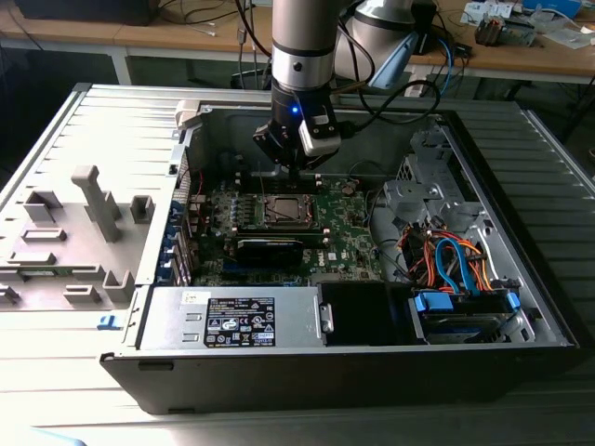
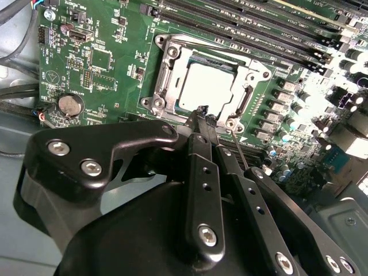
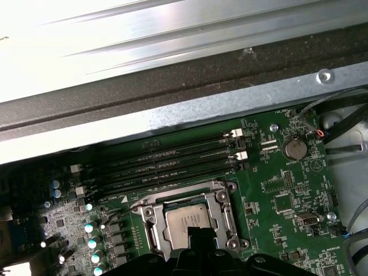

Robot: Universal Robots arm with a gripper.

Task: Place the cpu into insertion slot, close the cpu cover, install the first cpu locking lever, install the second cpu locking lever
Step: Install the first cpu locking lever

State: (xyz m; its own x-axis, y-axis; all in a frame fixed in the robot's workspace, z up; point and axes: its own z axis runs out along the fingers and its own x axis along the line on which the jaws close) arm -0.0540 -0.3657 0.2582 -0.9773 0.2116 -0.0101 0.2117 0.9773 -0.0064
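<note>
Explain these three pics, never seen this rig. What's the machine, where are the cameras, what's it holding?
A single robot arm reaches into an open computer case lying on its side. The exterior view comes from a camera off the arm; both wrist views ride on the arm and look down at the green motherboard. The gripper hangs just over the insertion slot. The cpu already sits in it, with the cpu cover closed around it. The fingers look closed together, carrying nothing. A grey power supply box sits at the case's near edge.
</note>
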